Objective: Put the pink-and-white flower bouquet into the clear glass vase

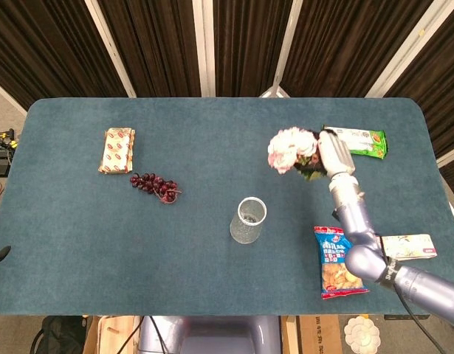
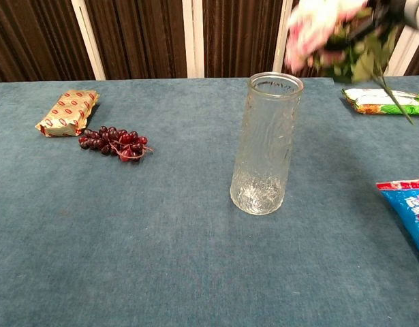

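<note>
Bouquet (image 1: 291, 150) of pink and white flowers is grasped in my right hand (image 1: 332, 152), lifted clear of the table (image 1: 212, 133), blooms pointing away to my hand's left. Clear glass vase (image 1: 248, 220) stands upright and empty, well apart from my hand, nearer me and to its left. Green packet (image 1: 358, 140) lies just beside my hand, on its far right

Bouquet (image 2: 325, 30) blurred, top cropped
</note>
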### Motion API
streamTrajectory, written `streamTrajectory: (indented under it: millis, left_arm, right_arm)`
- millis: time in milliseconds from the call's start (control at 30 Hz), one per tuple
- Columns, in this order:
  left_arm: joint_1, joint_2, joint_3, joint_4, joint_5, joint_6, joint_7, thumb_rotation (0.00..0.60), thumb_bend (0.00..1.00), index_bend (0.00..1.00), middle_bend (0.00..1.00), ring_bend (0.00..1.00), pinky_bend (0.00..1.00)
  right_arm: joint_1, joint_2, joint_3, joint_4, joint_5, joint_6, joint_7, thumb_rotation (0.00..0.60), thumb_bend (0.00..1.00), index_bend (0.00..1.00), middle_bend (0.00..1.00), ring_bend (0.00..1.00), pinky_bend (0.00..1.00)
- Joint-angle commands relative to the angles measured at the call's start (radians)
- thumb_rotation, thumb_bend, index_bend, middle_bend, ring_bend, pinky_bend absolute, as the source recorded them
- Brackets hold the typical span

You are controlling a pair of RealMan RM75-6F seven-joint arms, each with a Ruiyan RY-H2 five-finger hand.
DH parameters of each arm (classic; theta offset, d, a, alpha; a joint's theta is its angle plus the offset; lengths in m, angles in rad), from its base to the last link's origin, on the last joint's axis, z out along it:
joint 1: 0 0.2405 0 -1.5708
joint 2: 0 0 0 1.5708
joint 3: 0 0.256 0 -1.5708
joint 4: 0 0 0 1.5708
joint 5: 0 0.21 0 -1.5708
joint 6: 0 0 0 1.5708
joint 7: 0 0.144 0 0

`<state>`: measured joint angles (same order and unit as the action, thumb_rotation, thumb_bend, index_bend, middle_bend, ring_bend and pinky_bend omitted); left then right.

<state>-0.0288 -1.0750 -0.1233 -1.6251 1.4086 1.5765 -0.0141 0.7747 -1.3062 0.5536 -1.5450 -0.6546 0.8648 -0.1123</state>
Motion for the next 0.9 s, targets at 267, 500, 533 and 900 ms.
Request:
streamTrajectory:
  millis: [267,500,533,900]
  left_arm:
    - [-0.004,-0.005,0.014,-0.002,0.023,-0.005,0.017,0.600,0.19,0.10,0.00,0.00,0.00]
    - [0.001,-0.009,0.002,0.015,0.025,0.022,-0.009,0.600,0.19,0.10,0.00,0.00,0.00]
    - [0.001,-0.011,0.000,0.017,0.023,0.022,-0.010,0.600,0.19,0.10,0.00,0.00,0.00]
    - [-0.005,-0.009,0.005,0.022,0.045,0.020,-0.044,0.600,0.19,0.10,0.00,0.00,0.00]
  right_arm:
    - [-0.067,0.062,0.303,-0.297,0.012,0.249,0.337,0.600,0.30,0.55,0.49,0.56,0.09]
    - [-0.023,0.093,0.387,-0.471,0.184,0.395,0.264,0.600,0.31,0.55,0.49,0.56,0.09]
    - [-0.018,0.095,0.392,-0.492,0.199,0.412,0.255,0.600,0.31,0.55,0.49,0.56,0.09]
    - [0.032,0.066,0.396,-0.712,0.360,0.583,0.220,0.600,0.31,0.55,0.49,0.56,0.09]
